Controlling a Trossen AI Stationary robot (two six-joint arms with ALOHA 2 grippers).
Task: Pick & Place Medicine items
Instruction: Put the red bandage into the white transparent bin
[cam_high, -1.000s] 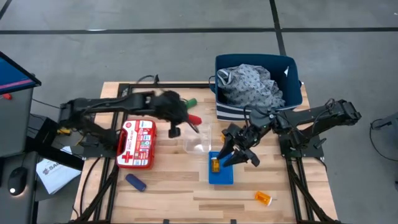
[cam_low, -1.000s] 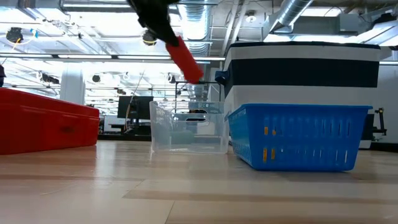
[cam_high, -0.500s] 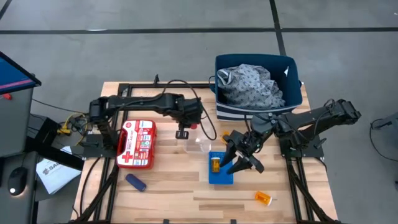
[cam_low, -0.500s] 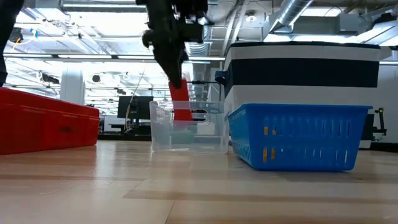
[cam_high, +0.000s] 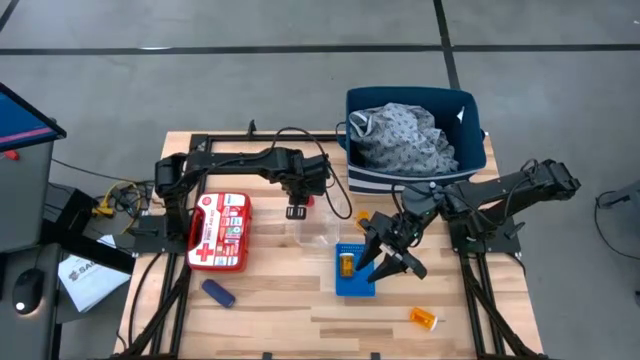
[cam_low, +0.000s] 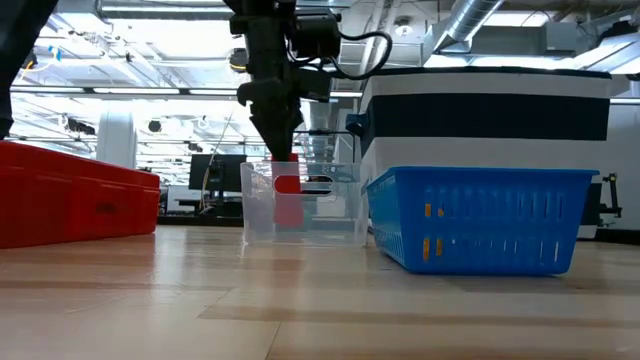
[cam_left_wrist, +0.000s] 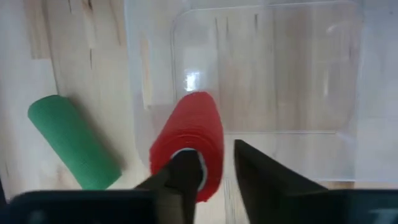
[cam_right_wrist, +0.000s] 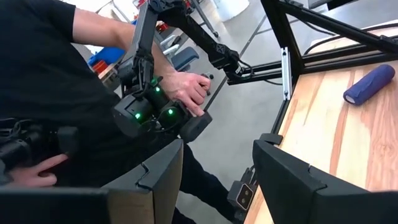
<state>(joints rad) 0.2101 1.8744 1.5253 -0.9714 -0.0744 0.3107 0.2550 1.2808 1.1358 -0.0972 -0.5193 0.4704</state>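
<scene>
My left gripper (cam_high: 300, 205) stands over the clear container (cam_high: 318, 228), opening to let go of a red tube (cam_low: 287, 195) that reaches down inside it. A green tube (cam_left_wrist: 74, 152) lies on the table beside the container. My right gripper (cam_high: 390, 258) hovers open over the small blue basket (cam_high: 355, 285), where an orange pill bottle (cam_high: 346, 265) lies. Another orange bottle (cam_high: 424, 319) lies on the wood near the table's near right corner. A dark-blue tube (cam_high: 218, 292) lies near the near edge. My left gripper (cam_left_wrist: 217, 168) comes from above, pointing down, at the red tube's upper end (cam_left_wrist: 186, 163). One finger (cam_left_wrist: 184, 177) seems set in the white-ringed hollow of that end and the other (cam_left_wrist: 261, 180) runs outside its wall. The tube is upright inside the clear container (cam_low: 300, 205).
A red-and-white first-aid case (cam_high: 220, 230) lies left of the container. A blue bin with patterned cloth (cam_high: 415, 140) fills the far right corner. In the right wrist view a person (cam_right_wrist: 68, 81) stands beyond the table, a hand on a device with green lights.
My left gripper came down over the clear container. The red tube turned from slanted to upright and sank from above the rim to inside the container. My right gripper stayed open over the blue basket.
</scene>
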